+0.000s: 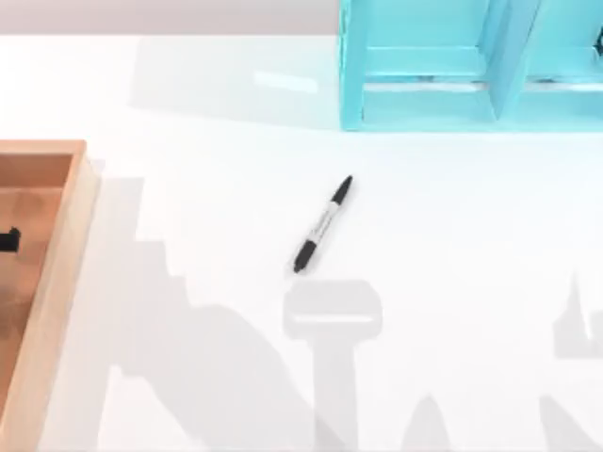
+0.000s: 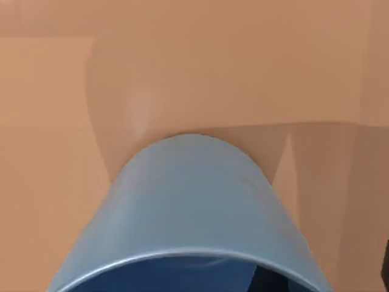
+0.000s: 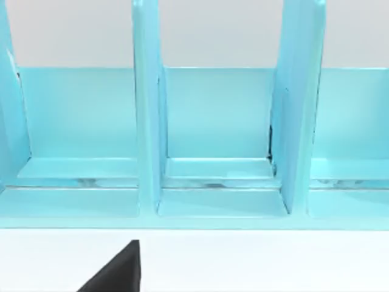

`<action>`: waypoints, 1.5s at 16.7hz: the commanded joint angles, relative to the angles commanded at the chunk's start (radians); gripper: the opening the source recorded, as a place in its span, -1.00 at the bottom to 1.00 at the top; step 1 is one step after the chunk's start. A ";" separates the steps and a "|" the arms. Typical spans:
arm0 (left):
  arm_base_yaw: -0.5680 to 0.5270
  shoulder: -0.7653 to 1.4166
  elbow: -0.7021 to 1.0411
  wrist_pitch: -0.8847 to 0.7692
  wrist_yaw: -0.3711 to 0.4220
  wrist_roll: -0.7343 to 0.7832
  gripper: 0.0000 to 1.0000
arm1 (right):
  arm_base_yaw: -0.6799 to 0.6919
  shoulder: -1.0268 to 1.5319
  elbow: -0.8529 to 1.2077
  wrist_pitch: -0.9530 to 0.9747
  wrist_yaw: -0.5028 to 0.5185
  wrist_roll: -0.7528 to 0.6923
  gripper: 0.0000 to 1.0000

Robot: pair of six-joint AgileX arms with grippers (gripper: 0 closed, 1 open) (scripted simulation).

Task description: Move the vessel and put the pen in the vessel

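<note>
The cup (image 2: 194,213) is held in my left claw by the tray (image 1: 71,217), left of the pen (image 1: 322,224), so it needs moving first; I cannot tell the right claw's state.

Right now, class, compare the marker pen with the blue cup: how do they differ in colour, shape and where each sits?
The marker pen is black with a pale middle band; the blue cup is plain blue. The pen is slim and lies flat at an angle; the cup is a wide, open-mouthed cylinder. The pen rests on the white table; the cup has the wooden tray behind it.
</note>
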 joint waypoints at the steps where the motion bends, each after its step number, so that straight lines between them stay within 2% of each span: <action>1: 0.000 0.000 0.000 0.000 0.000 0.000 -0.81 | 0.000 0.000 0.000 0.000 0.000 0.000 1.00; 2: 0.000 0.000 0.000 0.000 0.000 0.000 -0.96 | 0.000 0.000 0.000 0.000 0.000 0.000 1.00; 3: 0.000 0.000 0.000 0.000 0.000 0.000 -1.00 | 0.000 0.000 0.000 0.000 0.000 0.000 1.00; 12: -0.001 -0.002 0.003 0.000 0.000 -0.002 -1.00 | 0.000 0.000 0.000 0.000 0.000 0.000 1.00; 17: -0.017 -0.009 0.155 -0.047 -0.013 -0.126 -1.00 | 0.000 0.000 0.000 0.000 0.000 0.000 1.00; 20: -0.099 -0.015 0.285 -0.185 -0.014 -0.237 -1.00 | 0.000 0.000 0.000 0.000 0.000 0.000 1.00; 25: -0.340 -0.042 0.434 -0.472 -0.004 -0.395 -1.00 | 0.000 0.000 0.000 0.000 0.000 0.000 1.00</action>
